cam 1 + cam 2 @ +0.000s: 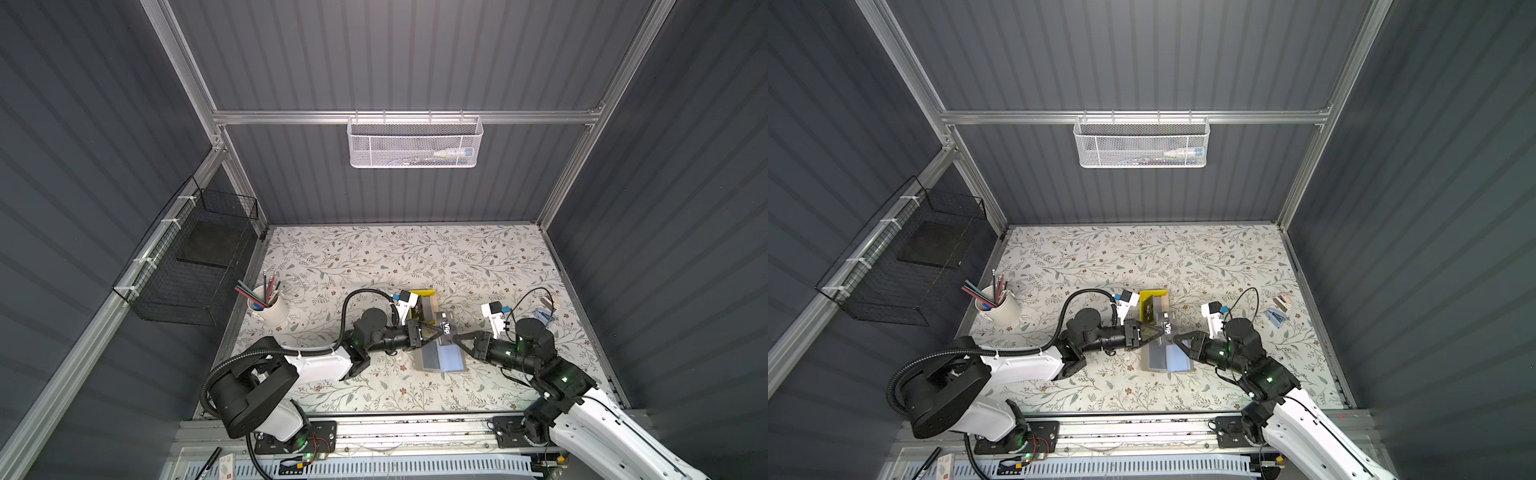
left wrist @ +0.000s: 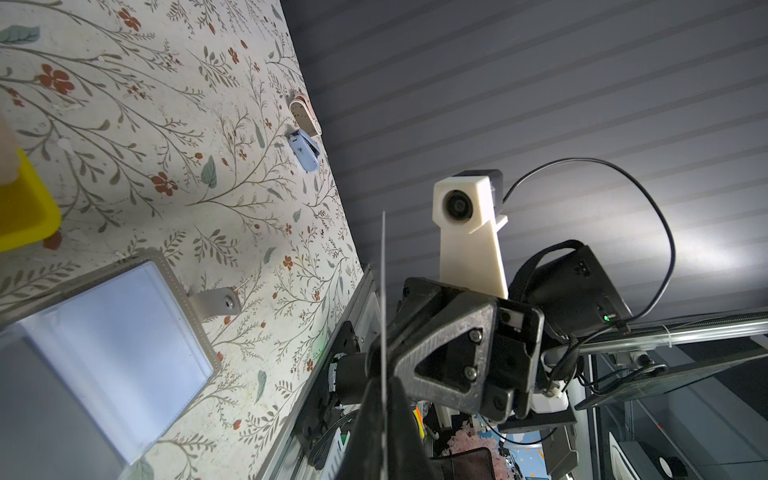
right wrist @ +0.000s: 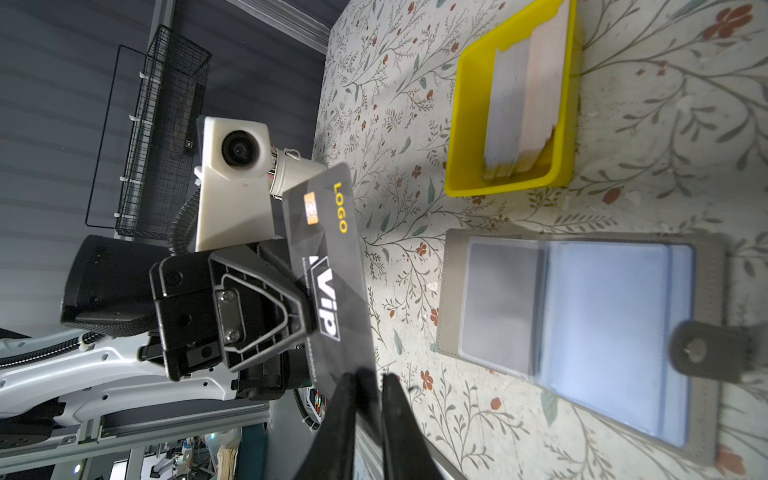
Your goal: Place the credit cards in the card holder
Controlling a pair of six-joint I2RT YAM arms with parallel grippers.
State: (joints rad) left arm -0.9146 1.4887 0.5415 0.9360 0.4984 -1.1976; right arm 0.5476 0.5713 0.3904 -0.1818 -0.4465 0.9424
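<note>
The holder [image 1: 440,359] lies open at mid-table, towards the near edge. Its bluish sleeves show no card inside, so I judge the task barely begun. Just beyond it, on the far side, the yellow tray [image 3: 469,124] holds a stack [image 3: 523,104] of cards waiting. 1 black VIP card [image 1: 446,328] hangs in the air over the holder's far edge, between the 2 grippers. The left gripper [image 1: 435,332] is clenched on the card's left end, and the right gripper [image 1: 456,337] sits at its right end. This card has yet to go into a sleeve, and then the stack.

Both top views are too small to read the jaws. The right wrist view shows the card's face and the right jaws slightly parted, apparently released. The left wrist view shows the card only edge-on, and the holder's snap tab [image 2: 216,301].
</note>
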